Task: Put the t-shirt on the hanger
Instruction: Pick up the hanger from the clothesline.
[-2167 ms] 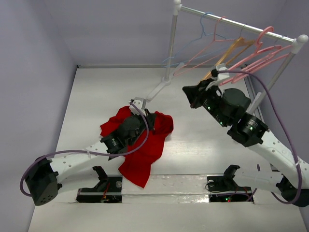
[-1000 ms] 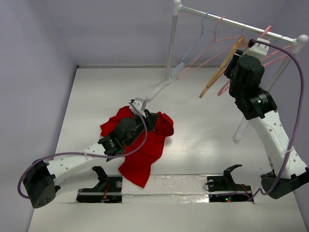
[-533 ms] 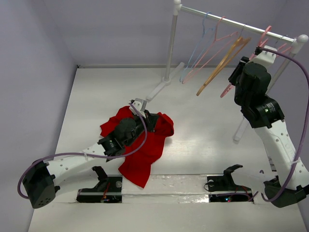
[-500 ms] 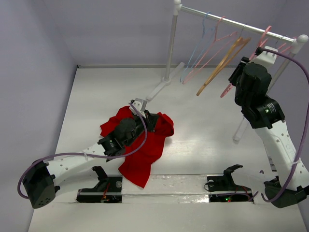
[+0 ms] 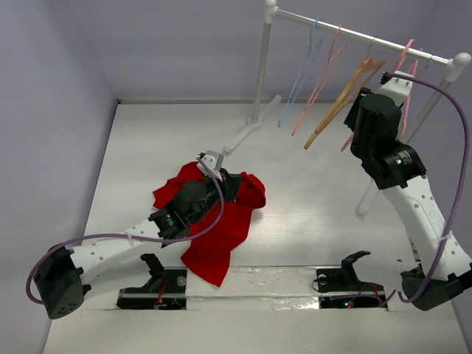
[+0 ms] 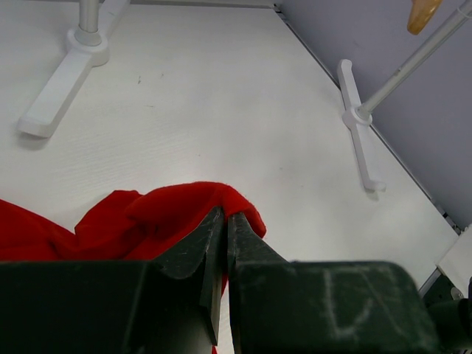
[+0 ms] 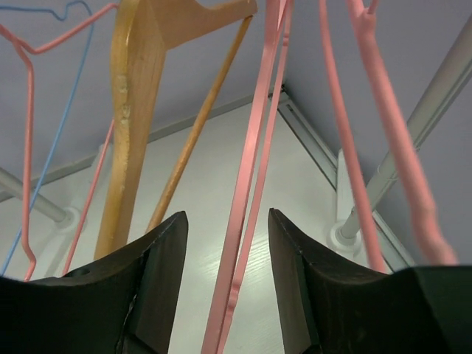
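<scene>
Left gripper (image 6: 226, 215) fingers pinched together on a fold of the t-shirt (image 5: 221, 228), crumpled on the table (image 5: 310, 192); right gripper (image 7: 226, 215) fingers spread wide, straddling the hanger (image 7: 257, 155) that hangs from the rail (image 5: 354, 33).

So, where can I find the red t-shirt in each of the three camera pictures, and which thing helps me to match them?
Top external: the t-shirt lies left of centre, in the lower half.
Left wrist: the t-shirt is at the bottom left, reaching the tips of the left gripper.
Right wrist: not in it.
Shared landmark: the right foot of the rack.
</scene>
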### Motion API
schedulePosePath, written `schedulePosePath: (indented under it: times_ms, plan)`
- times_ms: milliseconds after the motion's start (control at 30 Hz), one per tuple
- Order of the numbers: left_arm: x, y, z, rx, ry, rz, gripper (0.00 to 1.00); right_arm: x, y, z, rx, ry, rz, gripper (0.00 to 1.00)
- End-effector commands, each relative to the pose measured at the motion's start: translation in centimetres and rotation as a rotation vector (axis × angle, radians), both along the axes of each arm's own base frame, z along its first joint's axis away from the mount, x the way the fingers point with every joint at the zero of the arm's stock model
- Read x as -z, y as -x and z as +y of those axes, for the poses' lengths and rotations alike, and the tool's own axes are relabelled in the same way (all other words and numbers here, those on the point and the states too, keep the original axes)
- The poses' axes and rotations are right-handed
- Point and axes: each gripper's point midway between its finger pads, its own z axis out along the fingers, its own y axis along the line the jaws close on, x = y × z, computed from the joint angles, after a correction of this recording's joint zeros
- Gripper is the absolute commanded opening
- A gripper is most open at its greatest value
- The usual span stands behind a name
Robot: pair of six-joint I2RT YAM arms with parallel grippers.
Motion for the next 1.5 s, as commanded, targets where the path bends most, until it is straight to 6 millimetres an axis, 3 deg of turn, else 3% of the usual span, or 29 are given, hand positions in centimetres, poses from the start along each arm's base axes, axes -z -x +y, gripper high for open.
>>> schedulePosePath:
  times_ms: [0,133,267,533,967,1467]
  plan:
    - [-2.5,0.1,0.3,0.000,0.084,-0.052,0.00,-0.6,-0.1,-1.1,0.064,0.026,-0.010,0.53]
    - [-2.5,0.1,0.2,0.001,0.084,-0.052,0.00,0.2,-0.2,-1.2,0.082,0.036,0.006,0.49]
    - [-2.4,0.1,0.2,0.001,0.085,-0.051,0.00,0.4,-0.3,-1.6,0.098,0.038,0.005,0.39]
    - [-2.4,0.1,0.3,0.000,0.084,-0.052,0.00,1.1,-0.5,-2.0,0.127,0.074,0.037,0.32]
    - [-2.4,0.2,0.2,0.002,0.087,-0.051,0.00,0.1,-0.7,-2.3,0.136,0.093,0.011,0.00]
    - [-2.2,0.1,0.1,0.002,0.086,-0.046,0.00,-2.3,1.1,-2.0,0.068,0.044,-0.079,0.00]
